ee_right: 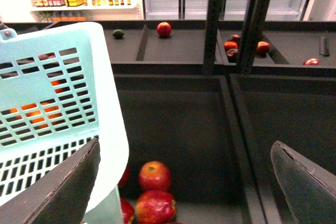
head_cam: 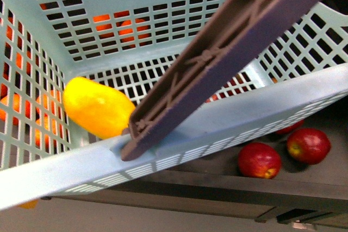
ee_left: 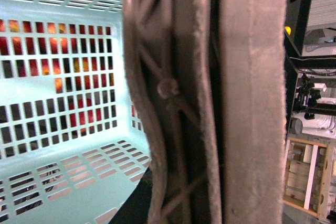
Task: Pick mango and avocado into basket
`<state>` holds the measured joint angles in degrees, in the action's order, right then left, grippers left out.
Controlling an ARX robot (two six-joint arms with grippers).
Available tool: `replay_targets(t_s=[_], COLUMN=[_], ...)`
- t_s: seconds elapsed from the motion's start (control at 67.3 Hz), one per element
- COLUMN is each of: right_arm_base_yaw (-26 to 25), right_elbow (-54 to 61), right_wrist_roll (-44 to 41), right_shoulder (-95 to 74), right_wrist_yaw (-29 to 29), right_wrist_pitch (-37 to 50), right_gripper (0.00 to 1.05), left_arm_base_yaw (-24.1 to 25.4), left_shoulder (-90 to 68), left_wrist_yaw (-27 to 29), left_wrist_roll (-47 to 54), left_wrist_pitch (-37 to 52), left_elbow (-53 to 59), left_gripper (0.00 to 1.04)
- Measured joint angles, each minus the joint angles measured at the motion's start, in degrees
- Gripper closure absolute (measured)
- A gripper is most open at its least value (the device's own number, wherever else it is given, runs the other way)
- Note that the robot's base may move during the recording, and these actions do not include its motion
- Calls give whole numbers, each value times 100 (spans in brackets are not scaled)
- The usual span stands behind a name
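The turquoise basket (head_cam: 228,120) fills the front view, tilted, its brown handle (head_cam: 234,52) slanting across it. The yellow mango (head_cam: 98,107) lies inside the basket against its left wall. In the left wrist view the handle (ee_left: 210,103) fills the frame very close up, beside the basket's slotted wall (ee_left: 63,103); my left gripper is shut on the basket's handle, its fingers hidden. My right gripper (ee_right: 186,187) is open and empty beside the basket (ee_right: 52,114), above a dark bin. The small dark green avocado (ee_right: 118,34) lies alone in a far bin.
Red apples (head_cam: 259,160) lie in the dark bin under the basket's right end, also in the right wrist view (ee_right: 154,175). Orange fruit (head_cam: 128,28) shows through the basket's slots. Black dividers (ee_right: 231,119) and an upright post (ee_right: 215,19) separate the bins. More apples (ee_right: 164,28) lie farther back.
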<state>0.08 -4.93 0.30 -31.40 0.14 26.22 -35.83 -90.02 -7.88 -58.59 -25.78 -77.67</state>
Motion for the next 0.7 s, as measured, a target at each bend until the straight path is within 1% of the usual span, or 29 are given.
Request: replay_targets(t_s=[0.178, 0.445, 0.698], right_arm_base_yaw=[0, -2, -2], right_elbow=[4, 7, 9], right_wrist_roll=[0, 0, 0], right_shoulder=[4, 11, 11], right_wrist_yaw=[-2, -2, -7], right_wrist_pitch=[-2, -4, -2], right_gripper=[9, 9, 9], left_arm_base_yaw=[17, 15, 15], left_shoulder=[0, 0, 0], left_wrist_yaw=[35, -70, 13], left_wrist_roll=[28, 9, 22], left_wrist_pitch=[-2, -2, -2], left_elbow=[0, -9, -9], left_gripper=[91, 91, 91])
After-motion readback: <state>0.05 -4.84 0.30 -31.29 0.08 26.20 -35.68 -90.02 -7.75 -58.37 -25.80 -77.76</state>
